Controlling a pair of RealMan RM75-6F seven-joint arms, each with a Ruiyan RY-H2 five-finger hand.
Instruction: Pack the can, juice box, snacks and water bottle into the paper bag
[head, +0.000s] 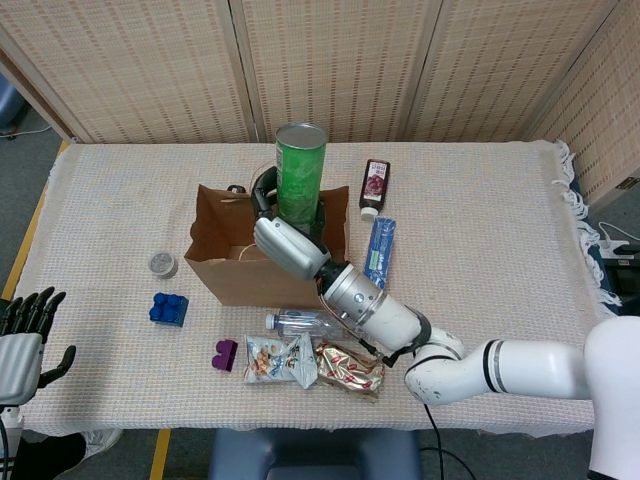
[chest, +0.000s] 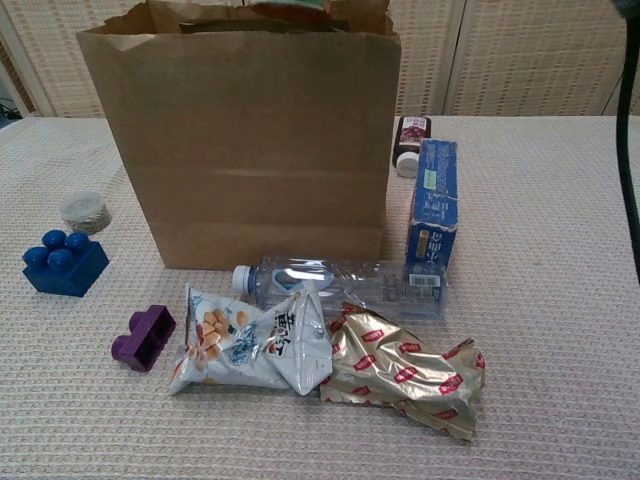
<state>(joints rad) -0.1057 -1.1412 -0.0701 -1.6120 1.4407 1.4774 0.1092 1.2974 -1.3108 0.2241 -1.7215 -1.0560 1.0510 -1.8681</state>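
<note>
One paper bag (chest: 240, 140) is seen, with one green can (head: 300, 170), one blue juice box (chest: 434, 205), one water bottle (chest: 335, 283), one small dark bottle (chest: 408, 143), two snack packets (chest: 250, 345) (chest: 405, 375), two toy blocks, blue (chest: 64, 262) and purple (chest: 144, 336), and one small round lid (chest: 84, 211).

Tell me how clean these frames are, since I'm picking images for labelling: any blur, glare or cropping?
Head view: even, soft lighting, sharp; the right hand holding the tall green cylindrical can over the brown paper bag shows no motion blur. Chest view: sharp too, with glare on the gold foil snack packet and clear plastic water bottle; the bag's top is cropped.
</note>
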